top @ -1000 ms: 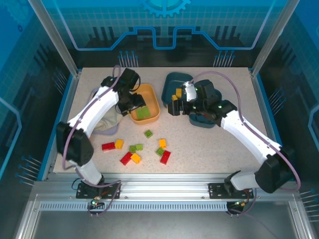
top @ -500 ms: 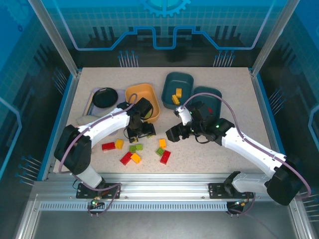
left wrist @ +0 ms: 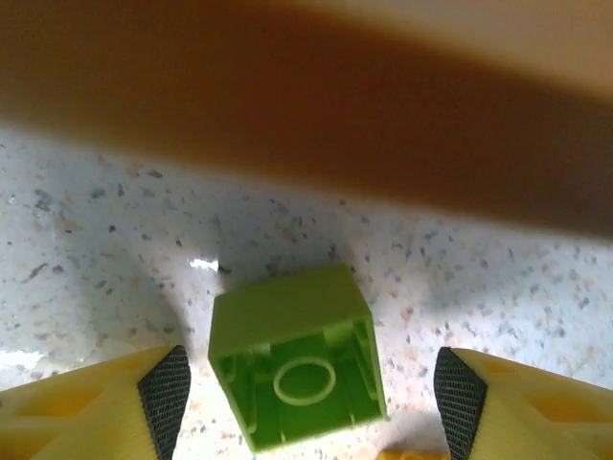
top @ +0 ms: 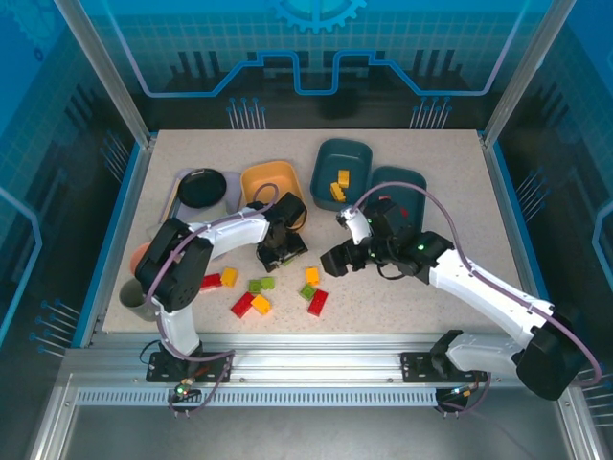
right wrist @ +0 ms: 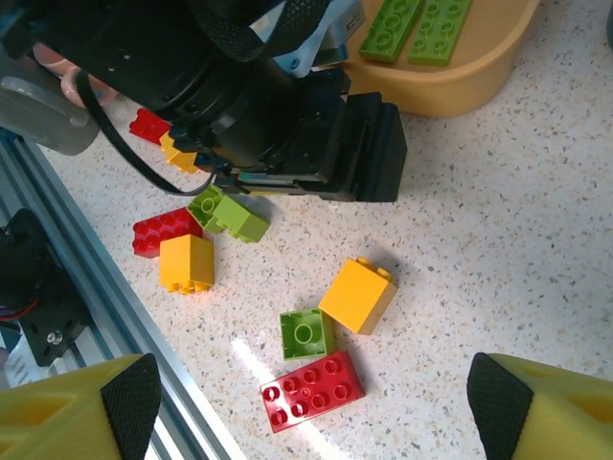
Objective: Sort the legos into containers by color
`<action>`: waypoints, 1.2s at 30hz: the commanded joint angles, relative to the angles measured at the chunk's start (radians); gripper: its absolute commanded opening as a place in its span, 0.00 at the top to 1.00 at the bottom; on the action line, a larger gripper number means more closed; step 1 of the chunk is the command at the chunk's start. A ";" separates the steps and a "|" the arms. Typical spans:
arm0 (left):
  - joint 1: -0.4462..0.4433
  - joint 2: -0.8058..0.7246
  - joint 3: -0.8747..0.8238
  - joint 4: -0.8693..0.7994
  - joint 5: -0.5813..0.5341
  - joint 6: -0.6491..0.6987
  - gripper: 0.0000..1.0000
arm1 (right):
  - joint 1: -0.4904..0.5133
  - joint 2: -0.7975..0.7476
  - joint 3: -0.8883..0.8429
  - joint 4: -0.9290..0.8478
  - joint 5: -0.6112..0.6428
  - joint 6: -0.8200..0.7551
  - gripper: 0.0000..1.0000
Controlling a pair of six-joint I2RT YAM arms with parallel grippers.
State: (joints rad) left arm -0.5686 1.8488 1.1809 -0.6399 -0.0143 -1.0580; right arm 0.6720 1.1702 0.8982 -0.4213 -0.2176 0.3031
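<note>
An upside-down green lego (left wrist: 297, 355) lies on the speckled table between the pads of my open left gripper (left wrist: 311, 402), with a gap on each side. From above, the left gripper (top: 283, 249) sits just below the yellow-orange container (top: 273, 182). My right gripper (right wrist: 314, 398) hangs open above a yellow brick (right wrist: 359, 295), a green brick (right wrist: 306, 333) and a red brick (right wrist: 312, 391); from above it (top: 340, 259) is right of that cluster. Two teal containers (top: 350, 153) (top: 407, 182) stand behind it. Flat green pieces (right wrist: 417, 24) lie in the yellow-orange container.
More loose legos lie near the front edge: red (top: 209, 281), yellow (top: 229, 277), green (top: 261, 285), red (top: 242, 305), yellow (top: 261, 305). A black bowl (top: 201, 187) rests on the lavender tray (top: 175, 196) at the left. Yellow bricks (top: 337, 182) lie in the far teal container.
My left gripper came down from the yellow-orange container to the table, around the green lego. My right gripper swung from the teal containers toward the loose bricks.
</note>
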 commanded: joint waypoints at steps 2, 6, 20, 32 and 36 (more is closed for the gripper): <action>0.014 0.036 -0.005 -0.015 -0.036 -0.049 0.43 | -0.043 -0.038 -0.013 0.006 -0.044 0.022 0.14; 0.013 0.044 -0.005 -0.028 -0.058 -0.046 0.58 | -0.061 -0.039 -0.013 0.006 -0.059 0.022 0.14; -0.003 -0.233 0.144 -0.339 -0.095 0.004 0.73 | -0.111 -0.059 0.031 0.007 -0.063 0.061 0.14; 0.220 0.191 0.608 -0.303 0.015 0.194 0.71 | -0.134 0.075 0.094 0.070 -0.052 0.099 0.14; 0.246 0.326 0.724 -0.279 0.039 0.201 0.69 | -0.141 0.125 0.116 0.048 -0.036 0.099 0.14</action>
State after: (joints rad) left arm -0.3347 2.1296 1.8278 -0.9089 -0.0246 -0.8932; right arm 0.5476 1.2671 0.9741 -0.3729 -0.2649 0.3927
